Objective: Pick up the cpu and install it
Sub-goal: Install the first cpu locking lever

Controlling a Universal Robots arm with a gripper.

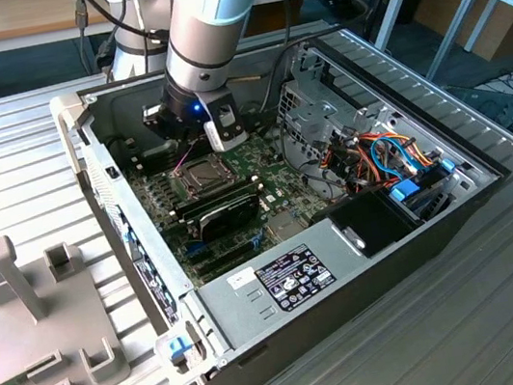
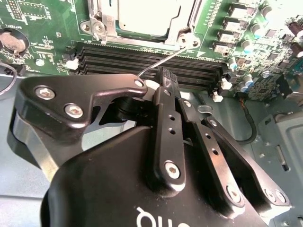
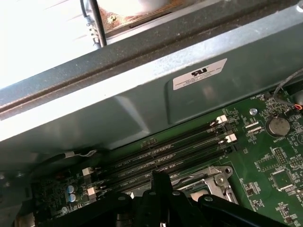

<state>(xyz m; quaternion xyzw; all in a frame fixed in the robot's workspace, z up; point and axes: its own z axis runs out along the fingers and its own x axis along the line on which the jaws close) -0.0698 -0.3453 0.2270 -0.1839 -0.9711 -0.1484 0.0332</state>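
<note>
1. One black two-finger gripper [image 2: 165, 78]: fingers drawn together, nothing seen between them.
2. One flat square silver-grey cpu [image 2: 142, 16]: lying inside the hinged metal socket frame [image 2: 102, 26], just beyond the fingertips, past the black memory slots [image 2: 118, 59].
3. One thin wire latch lever [image 2: 161, 60]: raised, close beside the fingertips.
4. Risk, judged: slipping off the thin lever, leaving the frame unlatched; scraping the slots through sideways pressure.

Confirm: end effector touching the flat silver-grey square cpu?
Apart. Second wrist view: end effector hangs over the black memory slots, short of the silver-grey cpu.
</note>
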